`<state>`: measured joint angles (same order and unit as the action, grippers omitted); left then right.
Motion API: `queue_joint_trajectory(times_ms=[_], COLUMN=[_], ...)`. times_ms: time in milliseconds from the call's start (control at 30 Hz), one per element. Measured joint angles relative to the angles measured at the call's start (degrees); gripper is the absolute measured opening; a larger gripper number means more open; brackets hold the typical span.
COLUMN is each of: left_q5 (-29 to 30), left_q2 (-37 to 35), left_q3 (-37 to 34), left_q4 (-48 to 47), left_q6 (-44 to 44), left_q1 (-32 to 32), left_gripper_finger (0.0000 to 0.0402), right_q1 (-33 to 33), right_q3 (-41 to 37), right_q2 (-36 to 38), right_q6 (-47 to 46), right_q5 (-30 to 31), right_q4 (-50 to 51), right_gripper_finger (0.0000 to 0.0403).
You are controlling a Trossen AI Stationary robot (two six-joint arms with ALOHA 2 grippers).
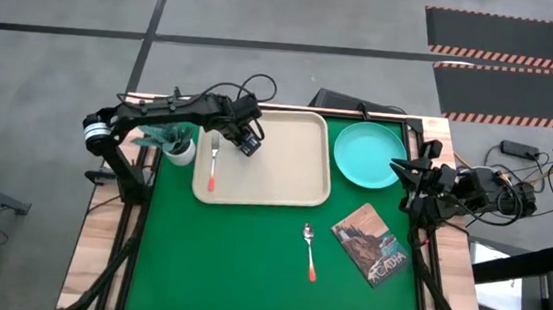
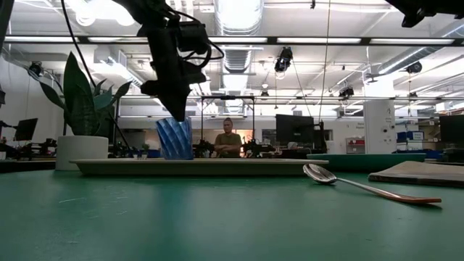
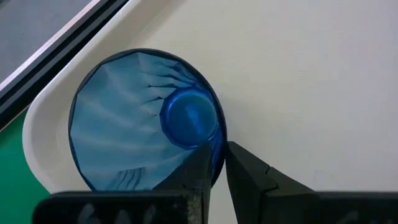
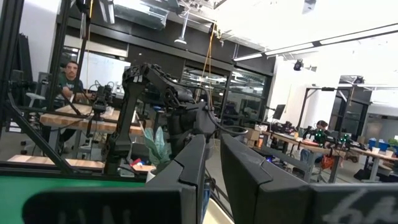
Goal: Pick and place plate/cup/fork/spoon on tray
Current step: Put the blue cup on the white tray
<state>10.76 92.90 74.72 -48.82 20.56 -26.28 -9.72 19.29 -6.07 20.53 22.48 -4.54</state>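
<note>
1. Left hand [image 3: 214, 168]: my fingers pinch the rim wall of the cup [image 3: 146, 118], which stands on the tray [image 3: 298, 74] near its corner.
2. Cup: thin, fluted blue plastic; probably light and slippery, best gripped by the rim.
3. Tray: smooth, beige, stiff.
4. Right hand [image 1: 402, 172]: narrow, holding nothing, beside the plate [image 1: 368, 154].

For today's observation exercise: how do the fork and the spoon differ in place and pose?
The fork lies on the tray, near its left edge; the spoon lies on the green table. The fork lies straight, the spoon slightly slanted. Both are silver with red-orange handle ends nearest the table's front, and neither is held.
</note>
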Motion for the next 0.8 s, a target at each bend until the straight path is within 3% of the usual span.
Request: queue_joint_trajectory(times_ms=[800], left_q5=[-3.3], left_q2=[0.0], left_q3=[0.0], left_q4=[0.9], left_q6=[0.0], left_q1=[0.0], left_gripper_finger=[0.003], right_q1=[0.0], right_q3=[0.0], right_q2=[0.0], right_q6=[0.0], right_q5=[0.0], right_q4=[-0.4], right_gripper_finger=[0.0043])
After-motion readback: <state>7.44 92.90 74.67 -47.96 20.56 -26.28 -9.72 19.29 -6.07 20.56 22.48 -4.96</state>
